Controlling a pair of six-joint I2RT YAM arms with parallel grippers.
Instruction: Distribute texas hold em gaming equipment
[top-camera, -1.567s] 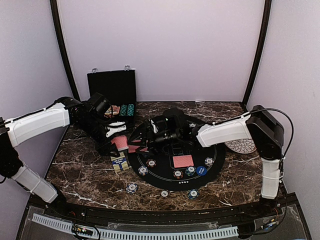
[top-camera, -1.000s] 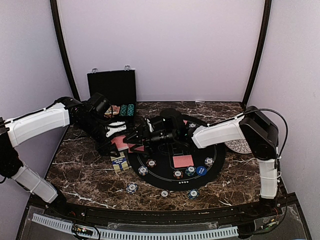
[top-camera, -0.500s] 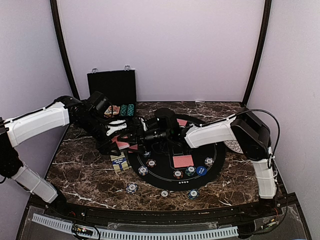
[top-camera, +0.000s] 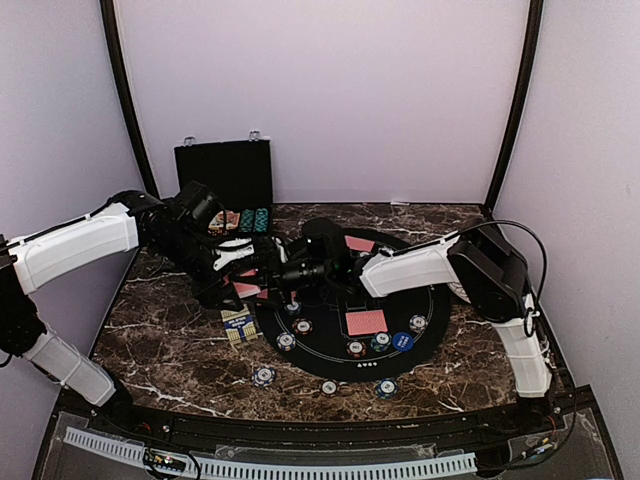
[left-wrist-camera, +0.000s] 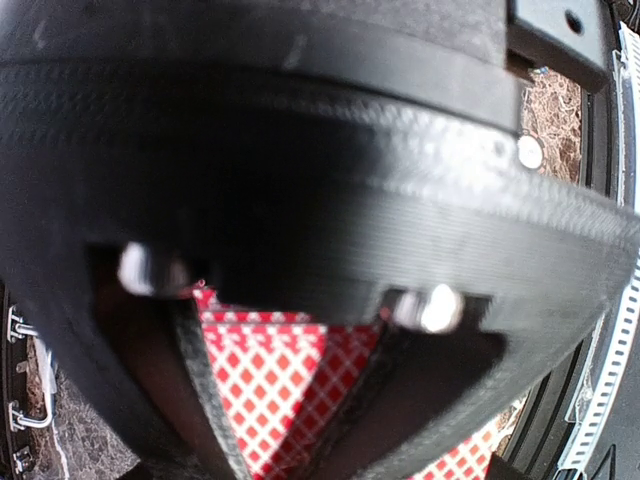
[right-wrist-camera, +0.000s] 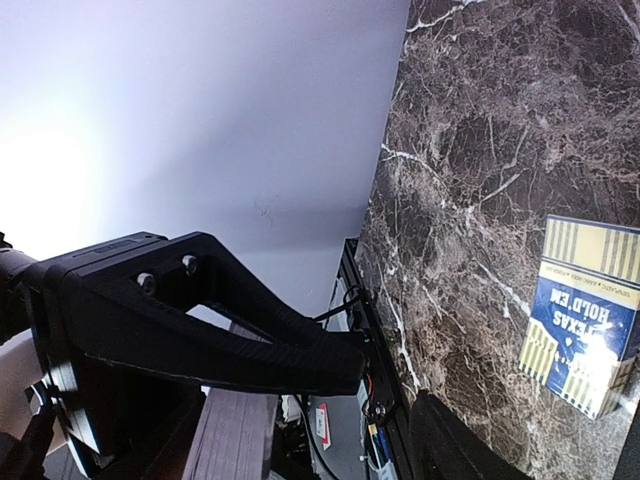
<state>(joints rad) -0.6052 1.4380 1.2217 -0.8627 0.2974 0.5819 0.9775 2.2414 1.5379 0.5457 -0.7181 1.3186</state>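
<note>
My left gripper is shut on a small stack of red-backed cards, held just above the table left of the round black mat. My right gripper reaches far left across the mat, right next to the left gripper and its cards. In the right wrist view its fingers stand apart with nothing between them. Three red-backed cards lie on the mat with several striped chips and a blue disc. Three more chips lie in front of the mat.
A yellow-and-blue Texas Hold'em card box lies left of the mat and shows in the right wrist view. The open black case with chips stands at the back left. The white patterned plate sits behind the right arm.
My right arm has stretched steadily leftward across the mat until its gripper meets the left gripper's cards. The left arm has hardly moved.
</note>
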